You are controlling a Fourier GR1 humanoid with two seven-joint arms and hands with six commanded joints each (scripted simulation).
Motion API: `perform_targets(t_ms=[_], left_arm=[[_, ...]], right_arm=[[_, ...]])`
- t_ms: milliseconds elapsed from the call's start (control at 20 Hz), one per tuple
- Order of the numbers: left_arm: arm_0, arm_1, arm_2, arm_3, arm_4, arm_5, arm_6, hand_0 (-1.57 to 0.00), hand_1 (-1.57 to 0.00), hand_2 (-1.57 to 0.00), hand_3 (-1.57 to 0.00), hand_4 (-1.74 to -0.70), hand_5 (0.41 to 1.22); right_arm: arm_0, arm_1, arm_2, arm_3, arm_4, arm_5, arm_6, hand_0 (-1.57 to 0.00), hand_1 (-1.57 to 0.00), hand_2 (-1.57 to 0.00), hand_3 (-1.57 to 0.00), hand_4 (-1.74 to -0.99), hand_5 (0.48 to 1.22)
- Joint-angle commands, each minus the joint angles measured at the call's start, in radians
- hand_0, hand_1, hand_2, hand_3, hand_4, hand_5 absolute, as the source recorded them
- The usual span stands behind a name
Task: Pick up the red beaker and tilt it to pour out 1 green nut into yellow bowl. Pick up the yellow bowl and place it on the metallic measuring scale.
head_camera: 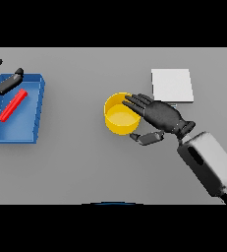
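The yellow bowl [119, 116] stands upright on the grey table near the middle. My right hand [160, 116] is at its right side, open, with fingers stretched over the bowl's right rim and the thumb below it near the bowl's lower right wall. The metallic scale [172, 85], a pale square plate, lies just behind and to the right of the bowl. A red elongated object [12, 105] lies in the blue tray [26, 133] at the far left. My left hand [2, 83] hovers over the tray's upper left corner, fingers straight. No green nut is visible.
The blue tray sits against the left edge of the view. Bare grey table spreads between the tray and the bowl and across the front.
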Motion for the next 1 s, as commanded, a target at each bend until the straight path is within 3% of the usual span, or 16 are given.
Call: perform_targets(t_ms=[0,300,600,950], left_arm=[[0.001,0.003,0.0,-0.002,0.001,-0.004,0.002,0.0,0.0,0.0,0.0,-0.8,0.691],[-0.01,0.003,0.003,0.011,0.003,-0.01,0.005,0.0,0.0,0.0,0.0,-0.81,0.695],[-0.013,0.01,0.004,0.027,-0.007,-0.014,-0.016,0.0,0.0,0.0,0.0,-0.8,0.702],[-0.016,0.016,0.0,0.033,-0.015,-0.018,-0.007,0.0,0.0,0.0,0.0,-0.79,0.711]], right_arm=[[-0.019,-0.01,0.016,0.025,0.014,0.009,-0.024,0.0,0.0,0.0,0.0,-1.161,0.643],[-0.147,0.01,0.101,0.171,0.068,0.069,-0.099,0.0,0.0,0.0,0.0,-1.155,0.646],[-0.247,0.047,0.173,0.274,0.111,0.154,-0.085,0.0,0.0,0.0,0.0,-1.168,0.673],[-0.285,0.087,0.208,0.386,0.131,0.17,-0.09,0.0,0.0,0.0,-0.02,-1.195,0.708]])
